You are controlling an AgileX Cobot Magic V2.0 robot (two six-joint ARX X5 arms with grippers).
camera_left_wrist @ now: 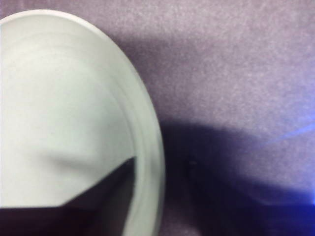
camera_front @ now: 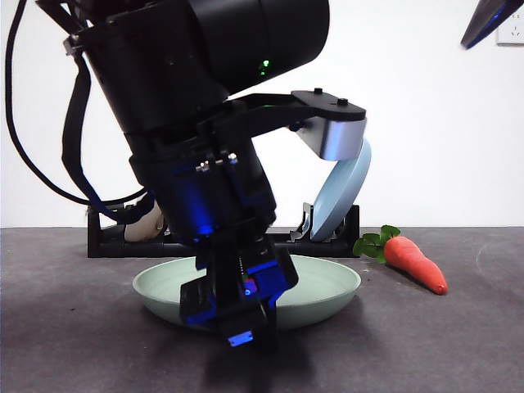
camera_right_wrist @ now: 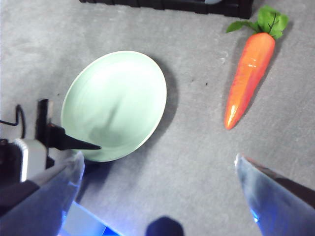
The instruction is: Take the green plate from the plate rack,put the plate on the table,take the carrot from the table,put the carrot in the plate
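The green plate [camera_front: 327,282] [camera_left_wrist: 64,108] [camera_right_wrist: 118,98] lies flat on the table [camera_front: 458,344], in front of the plate rack [camera_front: 327,243] [camera_right_wrist: 167,5]. My left gripper [camera_front: 237,323] [camera_left_wrist: 162,216] reaches down steeply and is opening at the plate's near rim, one jaw over the inside and one outside. The carrot [camera_front: 415,262] [camera_right_wrist: 248,78] lies on the table right of the plate, leaves toward the rack. My right gripper [camera_right_wrist: 157,162] hangs open high above the table to the right of the carrot, showing only as a tip [camera_front: 491,20] in the front view.
A pale blue plate [camera_front: 340,196] stands upright in the rack. A cream-white item [camera_front: 143,223] sits at the rack's left end, mostly hidden behind the left arm. A white wall runs behind the rack.
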